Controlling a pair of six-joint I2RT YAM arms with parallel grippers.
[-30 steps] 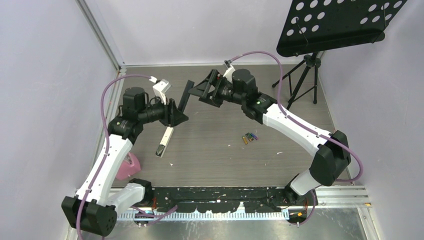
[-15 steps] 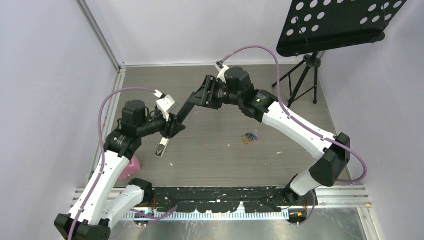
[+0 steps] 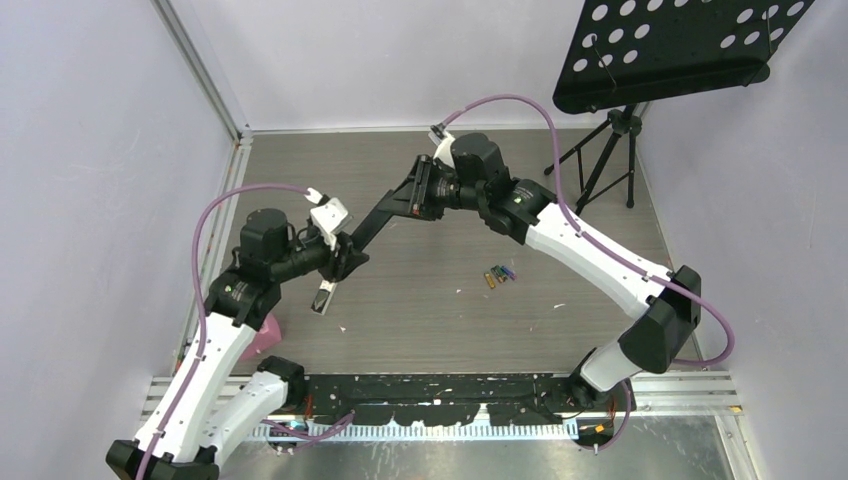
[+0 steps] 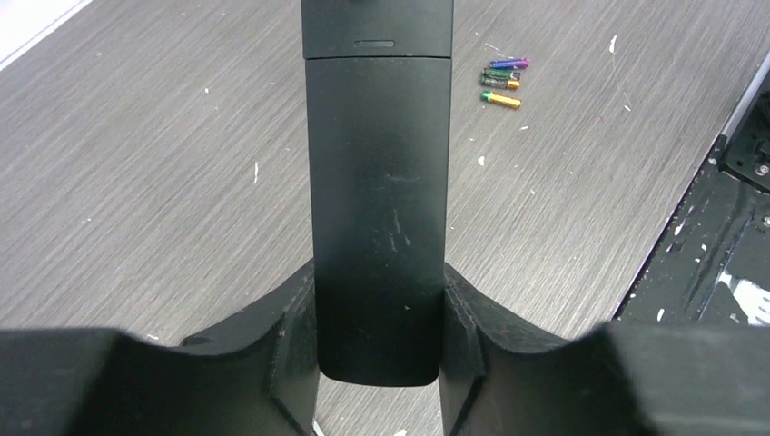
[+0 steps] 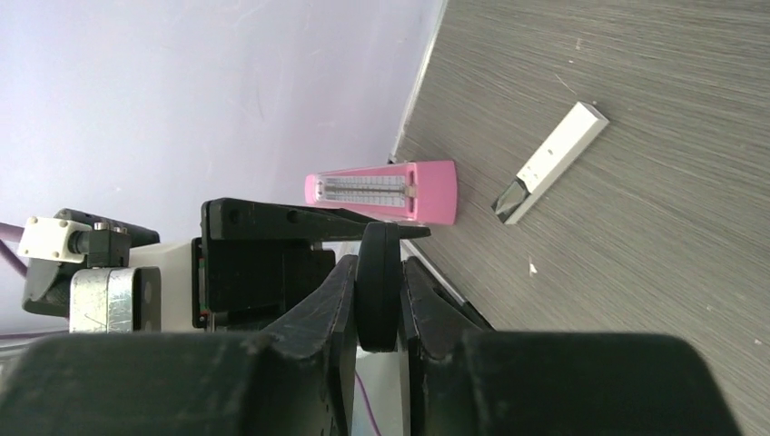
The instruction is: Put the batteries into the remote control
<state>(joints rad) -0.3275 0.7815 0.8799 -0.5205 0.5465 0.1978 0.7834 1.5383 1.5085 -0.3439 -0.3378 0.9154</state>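
Note:
The black remote control (image 3: 378, 220) hangs above the table, stretched between both arms. My left gripper (image 3: 345, 252) is shut on its near-left end; the left wrist view shows the remote's smooth back (image 4: 377, 200) clamped between the fingers of the left gripper (image 4: 379, 300). My right gripper (image 3: 412, 195) is shut on the far end, and in the right wrist view the remote sits edge-on (image 5: 379, 282) between the pads of the right gripper (image 5: 377, 295). The batteries (image 3: 500, 275) lie in a small cluster on the table right of centre, and the left wrist view shows this battery cluster (image 4: 501, 84) as well.
A white bar with a dark end (image 3: 325, 290) lies on the table under the left gripper; this bar (image 5: 549, 163) also shows in the right wrist view. A pink metronome (image 3: 262, 335) stands by the left wall. A music stand's tripod (image 3: 605, 160) occupies the back right.
The right gripper moved onto the remote's far end and closed on it. The left arm lowered the remote slightly toward the near side, keeping its grip.

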